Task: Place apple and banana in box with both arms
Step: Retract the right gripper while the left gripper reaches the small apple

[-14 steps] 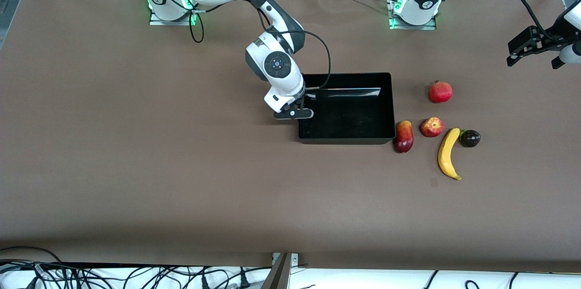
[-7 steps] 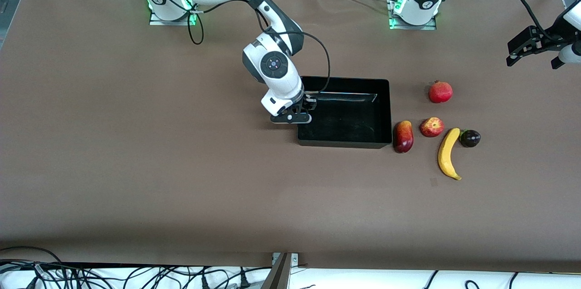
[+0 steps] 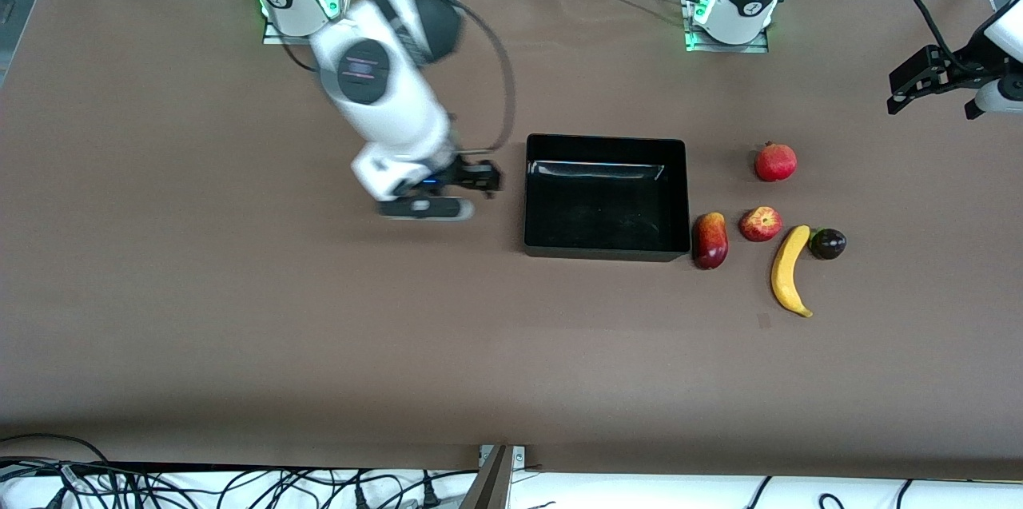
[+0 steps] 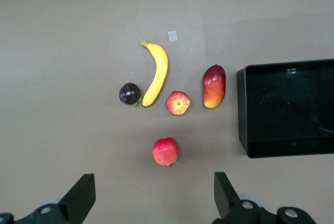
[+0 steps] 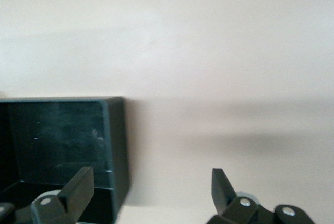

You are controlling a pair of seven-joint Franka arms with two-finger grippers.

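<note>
Clock directions are read on the front view.

- My right gripper [image 5: 150, 190] hangs over bare worktop [image 3: 240, 293] at the box's nine o'clock. Its jaws are spread and hold nothing, and the forearm slopes down from its base at eleven o'clock.
- The box [image 3: 607, 140] sits mid-worktop with nothing in it, so no part of the task is done yet.
- The mango-like fruit [image 3: 710, 240] lies just off the box's four-o'clock corner and is not wanted.
- The apple [image 3: 760, 224] lies just beside that fruit, at the box's three o'clock, and has yet to be picked.
- The banana [image 3: 790, 271] lies at the apple's five o'clock, clear of it, and has yet to be picked.
- My left gripper [image 4: 151, 200] waits high at the fruits' two o'clock, jaws spread and empty, looking down on them.
</note>
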